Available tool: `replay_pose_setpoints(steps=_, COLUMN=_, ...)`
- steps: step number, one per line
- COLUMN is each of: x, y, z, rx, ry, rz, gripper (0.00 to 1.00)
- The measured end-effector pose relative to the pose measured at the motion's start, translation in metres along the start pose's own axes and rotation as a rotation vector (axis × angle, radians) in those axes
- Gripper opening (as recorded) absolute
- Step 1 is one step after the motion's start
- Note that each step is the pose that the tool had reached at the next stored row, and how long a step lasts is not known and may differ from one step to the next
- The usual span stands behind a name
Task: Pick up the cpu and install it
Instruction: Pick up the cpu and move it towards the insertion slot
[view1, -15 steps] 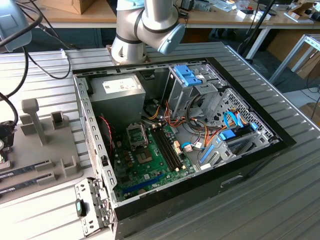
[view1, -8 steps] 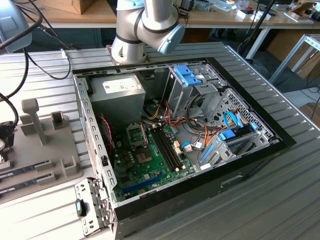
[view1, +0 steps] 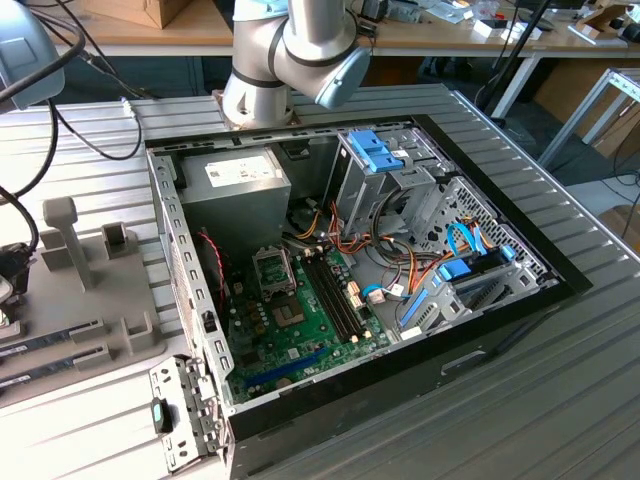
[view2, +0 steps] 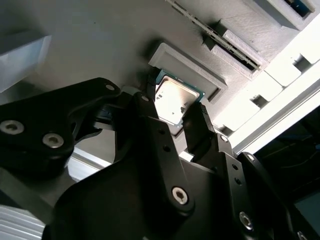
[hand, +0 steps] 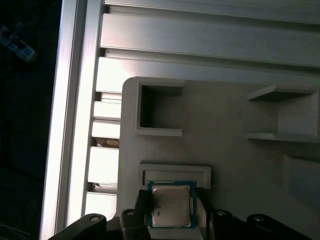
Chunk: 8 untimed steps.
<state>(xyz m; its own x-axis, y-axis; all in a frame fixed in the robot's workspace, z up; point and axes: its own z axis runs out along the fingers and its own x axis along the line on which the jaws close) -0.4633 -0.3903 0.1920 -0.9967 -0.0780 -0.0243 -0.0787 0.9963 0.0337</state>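
Observation:
The cpu, a small square chip with a silvery top and a green edge, lies in the shallow recess of a grey holder. In both wrist views my gripper straddles it, with one black finger against each of two opposite edges. The second wrist view shows the cpu between the same fingers of the gripper, level with the holder's raised frame. In the exterior view the open socket sits on the green motherboard inside the computer case.
The open computer case holds a power supply, drive cages and loose cables. The grey holder tray, with posts and slots, lies at the exterior view's left. The arm's base stands behind the case on a ribbed metal table.

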Motion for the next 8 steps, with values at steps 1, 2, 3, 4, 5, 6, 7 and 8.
replay_pose_setpoints(steps=1, x=0.0000, y=0.0000, z=0.0002, rx=0.0000, ry=0.0000, rz=0.000, gripper=0.49)
replay_pose_setpoints(steps=2, x=0.0000, y=0.0000, z=0.0003, rx=-0.0001, ry=0.0000, rz=-0.001, gripper=0.49)
replay_pose_setpoints(steps=3, x=0.0000, y=0.0000, z=0.0004, rx=-0.0001, ry=-0.0001, rz=-0.001, gripper=0.49)
replay_pose_setpoints(steps=4, x=0.0000, y=0.0000, z=0.0004, rx=-0.0002, ry=-0.0002, rz=-0.001, gripper=0.49)
replay_pose_setpoints(steps=5, x=0.0000, y=0.0000, z=0.0004, rx=-0.0002, ry=-0.0002, rz=-0.001, gripper=0.49)
replay_pose_setpoints(steps=6, x=-0.0001, y=0.0000, z=0.0003, rx=-0.0003, ry=-0.0005, rz=-0.001, gripper=0.49)
replay_pose_setpoints(steps=7, x=-0.0001, y=0.0001, z=0.0001, rx=-0.0003, ry=-0.0007, rz=-0.001, gripper=0.49)
replay_pose_setpoints(steps=8, x=-0.0001, y=0.0001, z=-0.0003, rx=-0.0004, ry=-0.0009, rz=-0.001, gripper=0.49)
